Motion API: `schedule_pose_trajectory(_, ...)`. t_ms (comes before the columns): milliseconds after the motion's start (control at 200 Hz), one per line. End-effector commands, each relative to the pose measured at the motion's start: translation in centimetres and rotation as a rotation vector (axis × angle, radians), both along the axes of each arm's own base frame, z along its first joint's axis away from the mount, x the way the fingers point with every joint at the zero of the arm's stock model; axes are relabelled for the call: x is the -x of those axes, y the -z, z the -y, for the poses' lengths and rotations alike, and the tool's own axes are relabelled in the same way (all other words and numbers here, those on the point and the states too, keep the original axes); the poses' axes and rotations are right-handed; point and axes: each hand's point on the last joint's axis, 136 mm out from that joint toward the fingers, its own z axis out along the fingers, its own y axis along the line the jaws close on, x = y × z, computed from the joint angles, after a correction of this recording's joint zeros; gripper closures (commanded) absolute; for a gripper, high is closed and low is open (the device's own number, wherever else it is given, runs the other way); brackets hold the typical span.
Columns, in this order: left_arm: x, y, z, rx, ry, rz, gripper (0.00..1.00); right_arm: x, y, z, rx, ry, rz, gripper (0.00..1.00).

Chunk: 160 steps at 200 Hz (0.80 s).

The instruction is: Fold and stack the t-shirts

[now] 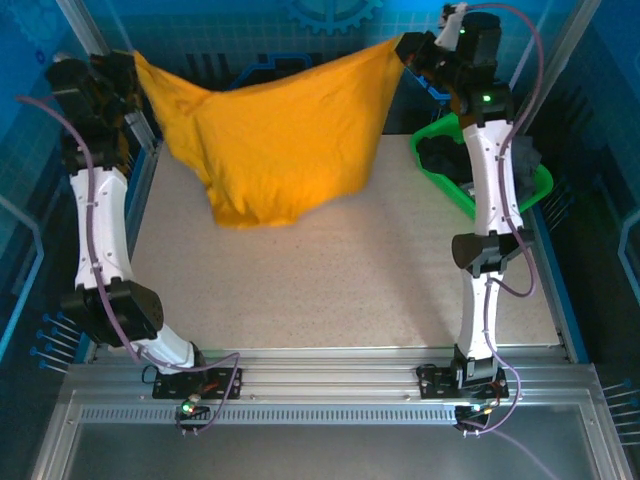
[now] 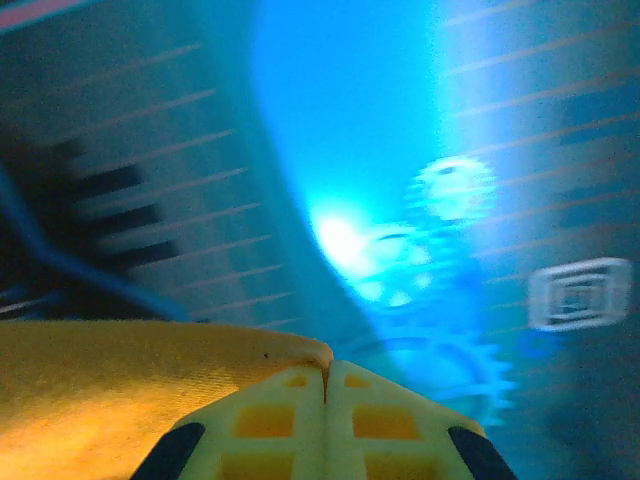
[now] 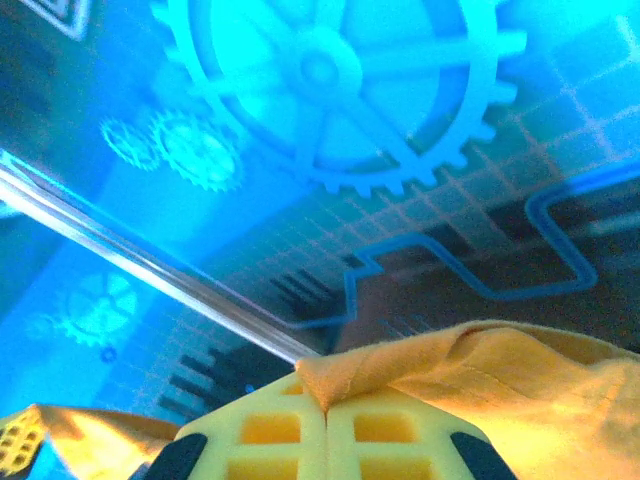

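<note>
Left gripper [image 2: 325, 368] and right gripper [image 3: 325, 400] clamp corners of soft orange-yellow cloth t-shirt [image 1: 270, 130], spread left-right, hanging down; green plastic basket [image 1: 432, 133] part-hidden behind right arm.

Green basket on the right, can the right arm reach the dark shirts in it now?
Probably not yet. The green basket lies close beside the right arm, but the right gripper is shut on a corner of the orange shirt, held up in the air together with the left gripper.

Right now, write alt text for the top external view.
The left gripper and right gripper each pinch a corner of an orange-yellow t-shirt, holding it stretched over a speckled table. A green basket of dark clothes sits at the far right.
</note>
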Motion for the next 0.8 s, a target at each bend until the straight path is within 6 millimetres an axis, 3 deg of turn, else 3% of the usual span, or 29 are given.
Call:
schedule_pose_trajectory(0,9.5,-13.2,2.5,-0.111,0.001,0.359,1.00,4.0,-8.4,3.2,-0.089,0.019,0.195,1.00)
schedule_pose_trajectory(65,12.4,-14.7,3.5,-0.134,-0.005,0.394,1.00,5.1,-9.3,4.7,-0.085,0.042,0.203,1.00)
schedule_pose_trajectory(105,13.4,-14.1,4.1,-0.115,0.006,0.366,1.00,5.7,-9.1,5.3,-0.073,0.046,0.187,1.00)
schedule_pose_trajectory(165,14.6,-11.3,5.2,-0.070,0.029,0.293,1.00,6.5,-7.8,5.6,-0.030,0.040,0.133,1.00)
schedule_pose_trajectory(235,15.4,-5.2,6.7,-0.012,0.054,0.164,1.00,7.4,-4.9,5.2,0.047,0.024,0.051,1.00)
schedule_pose_trajectory(305,16.7,2.1,8.1,0.033,0.068,0.012,1.00,8.7,-0.8,4.8,0.109,0.016,-0.051,1.00)
schedule_pose_trajectory(355,17.8,8.3,8.8,0.078,0.077,-0.130,1.00,9.7,3.5,5.1,0.144,0.042,-0.145,1.00)
schedule_pose_trajectory(455,20.7,19.3,10.9,0.177,0.129,-0.362,1.00,12.6,12.8,5.4,0.179,0.100,-0.310,1.00)
schedule_pose_trajectory(505,22.5,23.9,11.5,0.227,0.134,-0.459,1.00,14.4,18.9,5.5,0.209,0.134,-0.421,1.00)
schedule_pose_trajectory(540,23.8,26.9,11.7,0.270,0.123,-0.528,1.00,15.5,21.7,5.4,0.233,0.147,-0.472,0.99)
schedule_pose_trajectory(580,24.9,29.2,11.8,0.301,0.114,-0.565,1.00,17.0,25.8,5.5,0.269,0.175,-0.563,0.90)
schedule_pose_trajectory(600,25.4,30.2,11.9,0.314,0.110,-0.583,0.94,17.6,27.4,5.5,0.282,0.178,-0.599,0.83)
schedule_pose_trajectory(670,26.8,32.8,11.9,0.353,0.084,-0.654,0.60,19.6,31.9,6.1,0.349,0.214,-0.739,0.51)
schedule_pose_trajectory(725,27.0,33.5,11.6,0.334,0.070,-0.681,0.48,20.2,33.6,6.9,0.405,0.247,-0.812,0.44)
schedule_pose_trajectory(795,26.6,33.9,11.2,0.298,0.055,-0.720,0.48,19.5,33.9,6.8,0.442,0.238,-0.805,0.42)
